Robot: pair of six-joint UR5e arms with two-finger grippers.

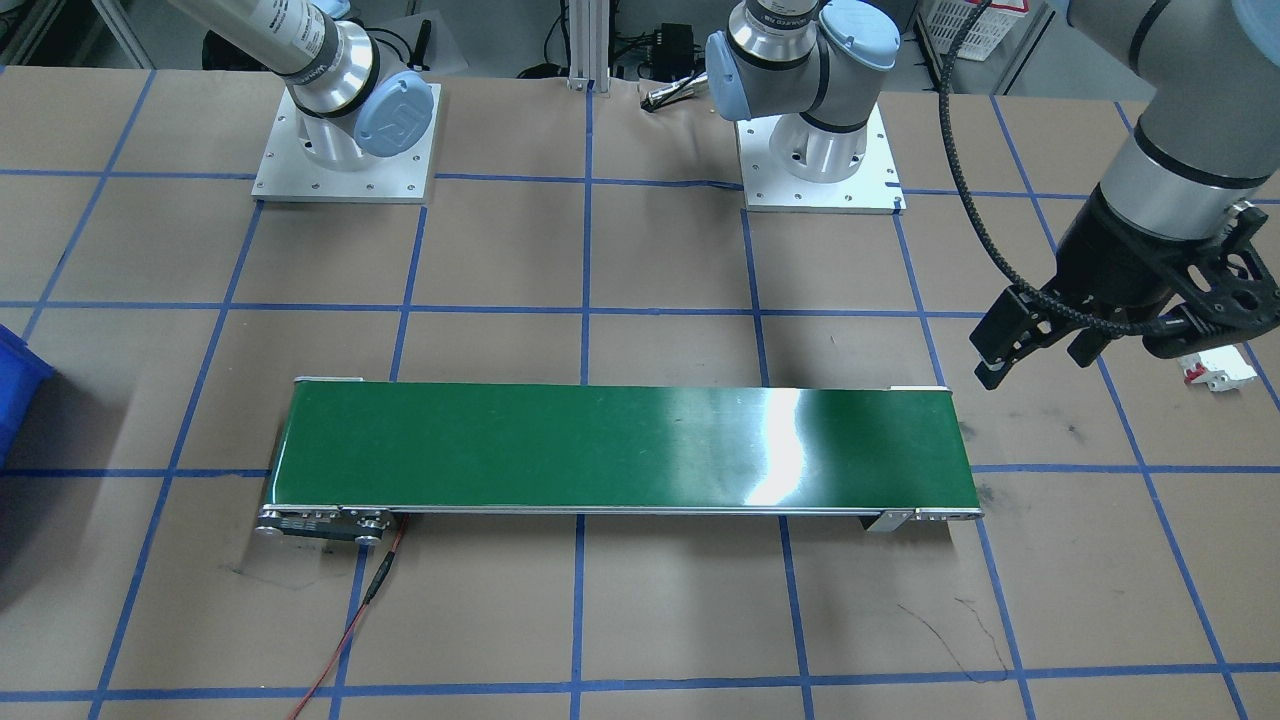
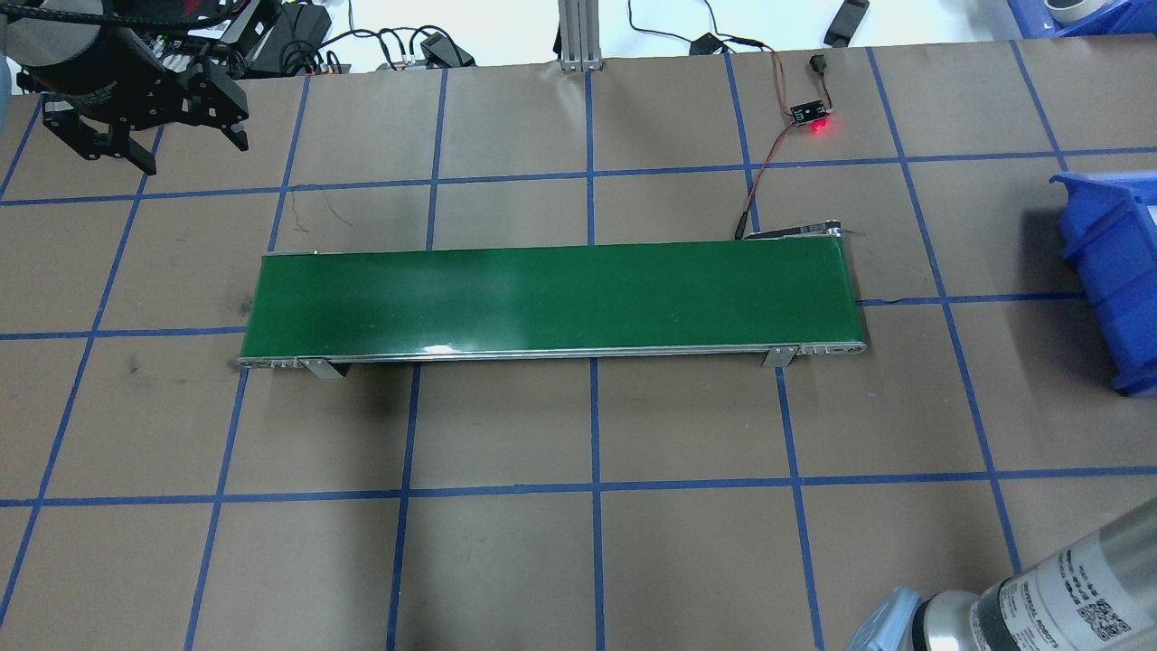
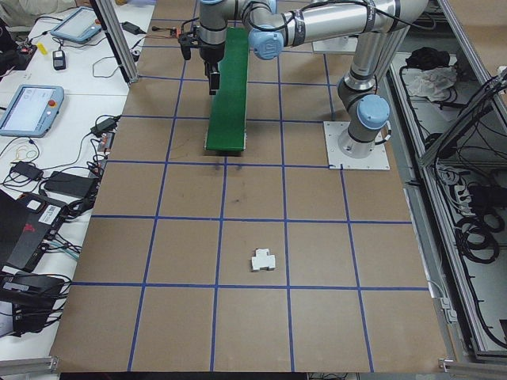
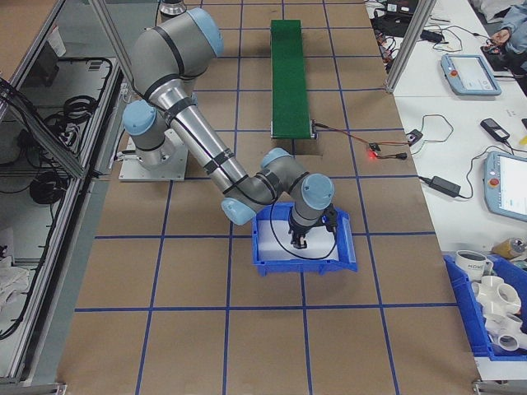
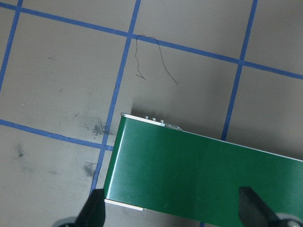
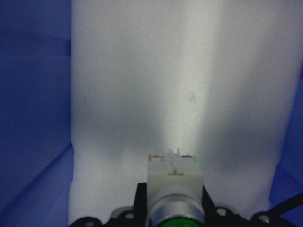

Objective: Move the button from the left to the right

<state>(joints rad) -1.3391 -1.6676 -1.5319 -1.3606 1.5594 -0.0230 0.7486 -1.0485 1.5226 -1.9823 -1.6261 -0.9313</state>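
Right fingers (image 6: 142,201) hold button (image 6: 174,182) inside blue bin (image 4: 344,253).

Glossy green conveyor belt (image 1: 620,450), matt paper tabletop (image 1: 650,620)

Silver arm tubes, pale blue joint caps, black left pincer (image 1: 1035,340), corrugated black cable
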